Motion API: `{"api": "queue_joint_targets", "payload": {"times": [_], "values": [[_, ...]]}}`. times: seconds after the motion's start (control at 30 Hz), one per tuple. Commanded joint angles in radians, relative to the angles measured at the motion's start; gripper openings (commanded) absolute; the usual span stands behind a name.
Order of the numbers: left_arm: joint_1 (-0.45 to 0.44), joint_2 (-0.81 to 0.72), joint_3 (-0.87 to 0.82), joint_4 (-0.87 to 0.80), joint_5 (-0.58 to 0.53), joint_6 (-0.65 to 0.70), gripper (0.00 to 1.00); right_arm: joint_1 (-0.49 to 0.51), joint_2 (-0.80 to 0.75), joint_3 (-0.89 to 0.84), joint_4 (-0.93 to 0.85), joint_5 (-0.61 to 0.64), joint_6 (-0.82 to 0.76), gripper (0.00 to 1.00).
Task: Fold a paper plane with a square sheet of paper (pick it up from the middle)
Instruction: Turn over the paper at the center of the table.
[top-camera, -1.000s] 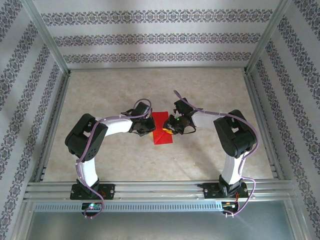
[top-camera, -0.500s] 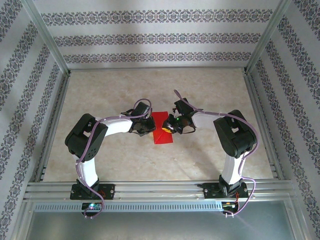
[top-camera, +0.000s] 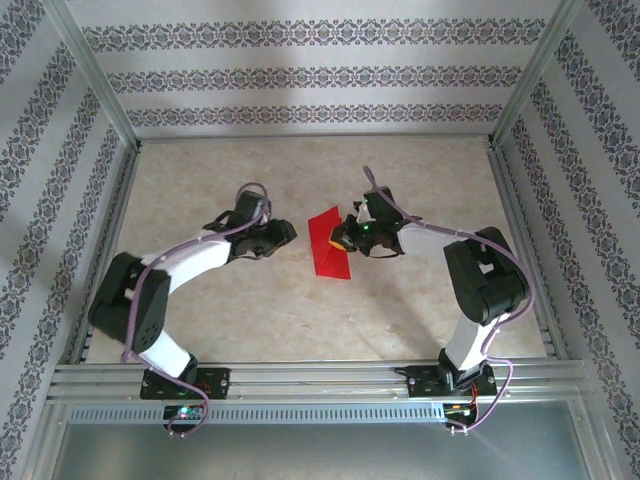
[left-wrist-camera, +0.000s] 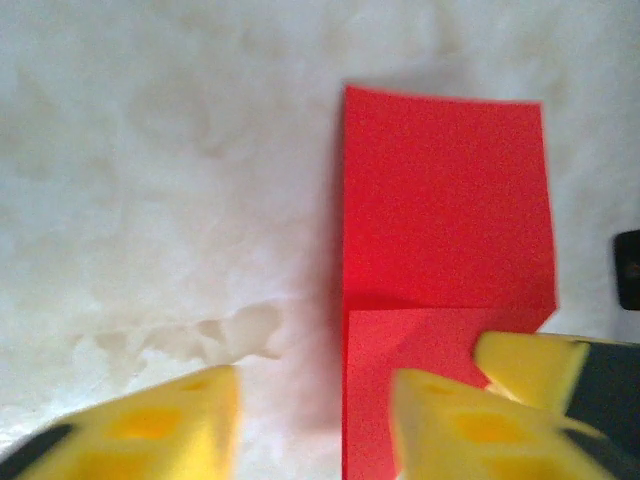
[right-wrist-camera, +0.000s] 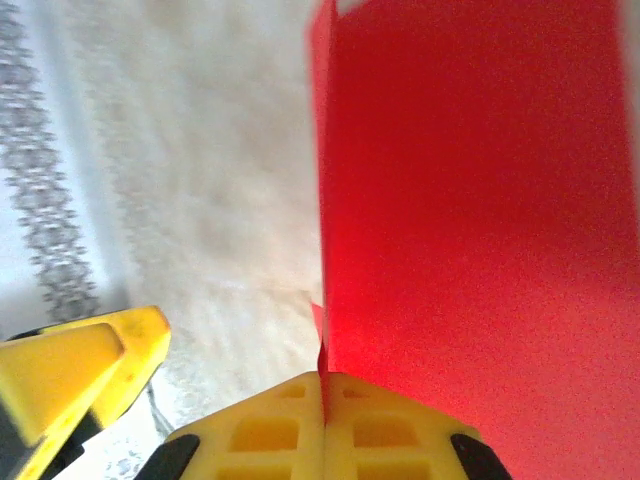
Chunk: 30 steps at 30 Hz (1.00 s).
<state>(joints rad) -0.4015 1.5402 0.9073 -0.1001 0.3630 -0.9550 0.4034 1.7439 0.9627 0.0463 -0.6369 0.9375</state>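
Observation:
The square sheet of paper (top-camera: 328, 250) is bright red and folded over into a narrower strip, with a crease across it (left-wrist-camera: 445, 210). It stands tilted up off the table at mid-table. My right gripper (top-camera: 347, 238) is shut on its right edge, and the paper runs up from between the closed yellow fingers (right-wrist-camera: 325, 425), (right-wrist-camera: 470, 200). My left gripper (top-camera: 289, 232) is open, a short way left of the paper and apart from it. Its yellow fingers frame bare table and the paper's left edge (left-wrist-camera: 315, 430).
The beige marbled table (top-camera: 250, 310) is walled by patterned panels and aluminium posts, with rails (top-camera: 300, 385) along the near edge. A fingertip of the right gripper (left-wrist-camera: 530, 365) pokes into the left wrist view, and one of the left gripper (right-wrist-camera: 80, 370) into the right wrist view.
My left gripper has opened and pulled back to the left, off the paper. My right gripper has closed tight on the paper and tilted it up, shifting slightly away from the bases.

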Motion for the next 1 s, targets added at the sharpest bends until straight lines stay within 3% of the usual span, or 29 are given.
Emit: {"api": "queue_joint_targets", "payload": {"times": [0.0, 0.13, 0.2, 0.3, 0.43, 0.6, 0.87, 0.97], "values": [[0.025, -0.079, -0.063, 0.136, 0.108, -0.009, 0.59, -0.028, -0.052, 0.026, 0.101, -0.114, -0.013, 0.04], [0.024, -0.134, -0.105, 0.277, 0.217, -0.010, 0.83, -0.052, -0.062, 0.045, 0.181, -0.198, 0.075, 0.04], [0.020, -0.142, -0.132, 0.372, 0.254, -0.041, 0.90, -0.054, -0.061, 0.049, 0.237, -0.233, 0.123, 0.04], [0.014, -0.130, -0.151, 0.483, 0.291, -0.096, 0.96, -0.048, -0.054, 0.052, 0.314, -0.277, 0.190, 0.04], [-0.003, -0.084, -0.138, 0.574, 0.326, -0.155, 0.96, -0.041, -0.045, 0.053, 0.388, -0.312, 0.254, 0.04], [-0.010, -0.039, -0.126, 0.656, 0.359, -0.224, 0.92, -0.039, -0.034, 0.046, 0.457, -0.334, 0.320, 0.05], [-0.010, -0.008, -0.106, 0.728, 0.393, -0.283, 0.60, -0.040, -0.009, 0.035, 0.481, -0.354, 0.335, 0.05], [-0.010, -0.008, -0.106, 0.721, 0.392, -0.284, 0.53, -0.040, -0.001, 0.028, 0.487, -0.357, 0.336, 0.05]]}}
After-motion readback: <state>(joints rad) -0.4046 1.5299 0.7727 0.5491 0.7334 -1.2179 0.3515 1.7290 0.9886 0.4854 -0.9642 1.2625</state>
